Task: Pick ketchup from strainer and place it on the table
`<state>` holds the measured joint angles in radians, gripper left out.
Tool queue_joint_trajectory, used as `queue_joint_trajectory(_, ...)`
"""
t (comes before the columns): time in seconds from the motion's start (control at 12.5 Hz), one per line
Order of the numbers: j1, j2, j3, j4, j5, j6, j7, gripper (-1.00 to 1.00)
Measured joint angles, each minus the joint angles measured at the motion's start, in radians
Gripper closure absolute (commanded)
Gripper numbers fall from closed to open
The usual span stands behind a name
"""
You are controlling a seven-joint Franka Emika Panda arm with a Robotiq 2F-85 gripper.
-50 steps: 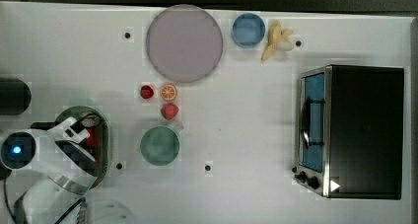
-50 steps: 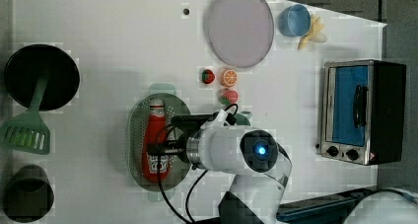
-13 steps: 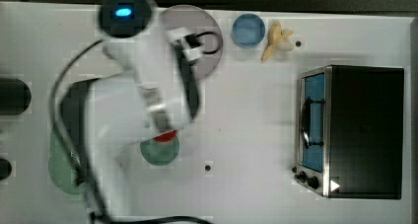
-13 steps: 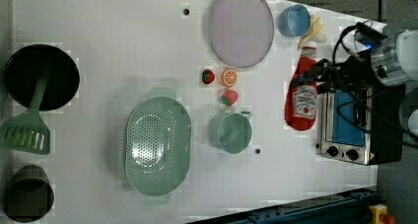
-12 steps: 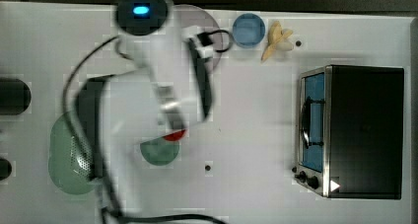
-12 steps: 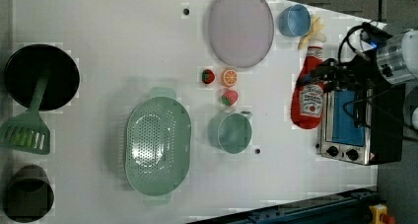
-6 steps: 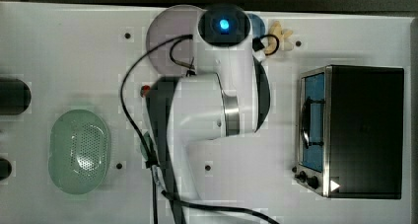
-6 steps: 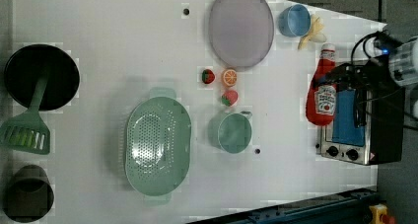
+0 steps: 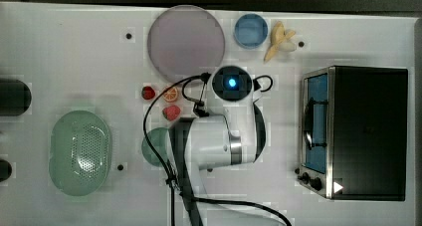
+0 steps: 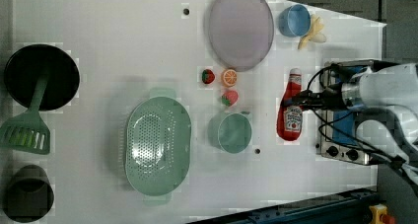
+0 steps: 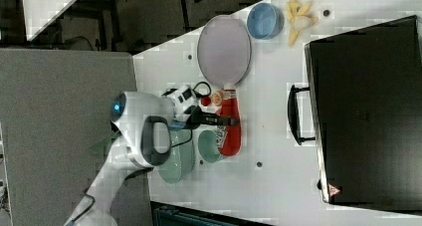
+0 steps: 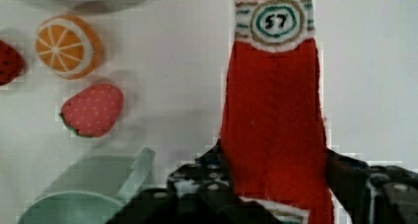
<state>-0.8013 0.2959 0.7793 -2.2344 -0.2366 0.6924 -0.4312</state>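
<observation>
The ketchup [image 10: 291, 116] is a red bottle with a white cap. It lies lengthwise well above the white table [image 10: 123, 36], between the teal bowl and the toaster oven. It does not rest on the surface. My gripper [image 10: 301, 102] reaches in from the left view's right, partly open around the bottle's body. In the wrist view the black fingers [image 12: 207, 182] press both sides of the ketchup [image 12: 273, 110]. The right view shows the ketchup [image 11: 230, 131] under the gripper [image 11: 225, 120]. The mint-green strainer [image 10: 157, 145] stands empty, far to the left view's left.
A teal bowl [image 10: 232, 131] sits just beside the bottle. Two strawberries [image 10: 229, 97] and an orange slice [image 10: 228, 77] lie near it. The toaster oven [image 9: 358, 131] stands close on the other side. A purple plate [image 9: 186, 39], blue bowl [image 9: 251, 31] and banana [image 9: 279, 41] line the back.
The arm has carried the ketchup from beside the oven's top toward the left view's left and lower, closer to the teal bowl. The strainer is now empty.
</observation>
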Motion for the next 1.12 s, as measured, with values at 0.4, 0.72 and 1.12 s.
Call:
queue_joint_trajectory(0.4,-0.008,0.062,-0.017,-0.078,-0.003,0.122,0.000,-1.00)
queue_joint_trajectory(0.72,-0.012,0.000,-0.015,-0.041,-0.007,0.080,0.000,-1.00)
queue_joint_trajectory(1.12,-0.014,-0.201,-0.020,0.213,0.060,-0.207,0.101,-1.00)
